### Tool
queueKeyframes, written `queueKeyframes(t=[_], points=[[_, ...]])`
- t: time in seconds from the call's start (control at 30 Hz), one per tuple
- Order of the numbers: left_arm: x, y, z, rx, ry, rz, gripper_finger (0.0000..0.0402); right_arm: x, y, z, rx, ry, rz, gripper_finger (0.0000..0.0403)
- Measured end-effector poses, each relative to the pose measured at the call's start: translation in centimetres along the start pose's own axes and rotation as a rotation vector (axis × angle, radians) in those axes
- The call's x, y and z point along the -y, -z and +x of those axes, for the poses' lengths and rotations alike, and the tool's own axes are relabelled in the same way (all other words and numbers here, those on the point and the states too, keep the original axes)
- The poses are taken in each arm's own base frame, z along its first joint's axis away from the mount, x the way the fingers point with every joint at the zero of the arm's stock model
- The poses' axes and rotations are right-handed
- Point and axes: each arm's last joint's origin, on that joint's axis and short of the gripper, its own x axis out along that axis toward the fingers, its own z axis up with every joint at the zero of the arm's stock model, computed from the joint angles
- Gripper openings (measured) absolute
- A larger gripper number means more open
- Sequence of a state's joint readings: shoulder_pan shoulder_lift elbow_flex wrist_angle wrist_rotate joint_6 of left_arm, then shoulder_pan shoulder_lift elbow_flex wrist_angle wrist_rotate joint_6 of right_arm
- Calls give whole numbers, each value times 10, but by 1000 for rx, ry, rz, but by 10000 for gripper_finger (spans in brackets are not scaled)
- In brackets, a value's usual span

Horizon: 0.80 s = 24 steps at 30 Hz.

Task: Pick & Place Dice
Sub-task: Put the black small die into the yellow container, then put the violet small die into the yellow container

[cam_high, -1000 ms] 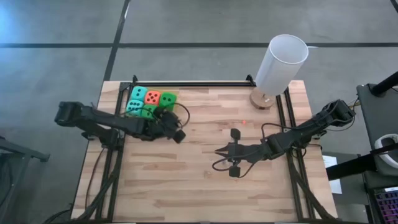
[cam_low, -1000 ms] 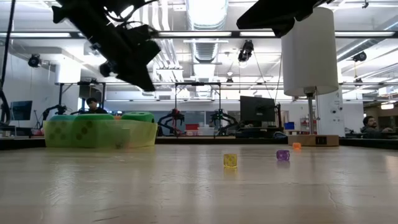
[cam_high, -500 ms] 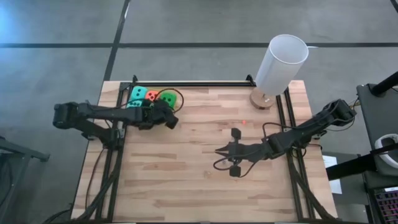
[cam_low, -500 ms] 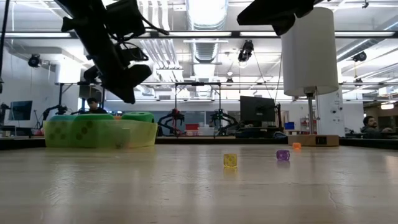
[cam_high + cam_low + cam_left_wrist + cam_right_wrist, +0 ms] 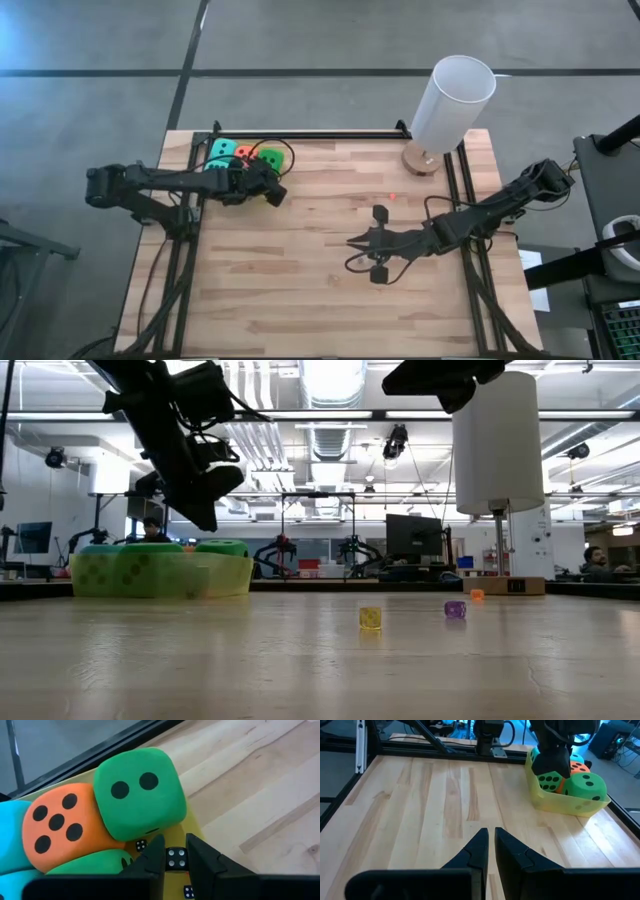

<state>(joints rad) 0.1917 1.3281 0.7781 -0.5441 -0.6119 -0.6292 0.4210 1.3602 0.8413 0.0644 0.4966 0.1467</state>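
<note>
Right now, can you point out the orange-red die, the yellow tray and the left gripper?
orange-red die [image 5: 57, 827]: left wrist view, middle of its five-pip face.
yellow tray [image 5: 555, 804]: right wrist view, its near wall.
left gripper [image 5: 175, 857]: left wrist view, midway between its fingertips, over the tray.

Robotics lab, robot arms [image 5: 283, 548], monitors [image 5: 412, 535] behind

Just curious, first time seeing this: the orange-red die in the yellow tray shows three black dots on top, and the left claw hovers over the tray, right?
Not quite: the orange-red die shows five dots, as the left wrist view shows. The left gripper does hover over the yellow tray.
</note>
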Motion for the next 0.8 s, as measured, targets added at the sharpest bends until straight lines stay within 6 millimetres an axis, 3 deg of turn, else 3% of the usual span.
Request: queueKeyframes(t=[0.33,0.8], points=[[3,2,0,-63,88,-8,59,0,0,0,-1,-5,23,28],[1,1,1,-75,96,-8,125,-2,0,0,-8,-62,-39,28]])
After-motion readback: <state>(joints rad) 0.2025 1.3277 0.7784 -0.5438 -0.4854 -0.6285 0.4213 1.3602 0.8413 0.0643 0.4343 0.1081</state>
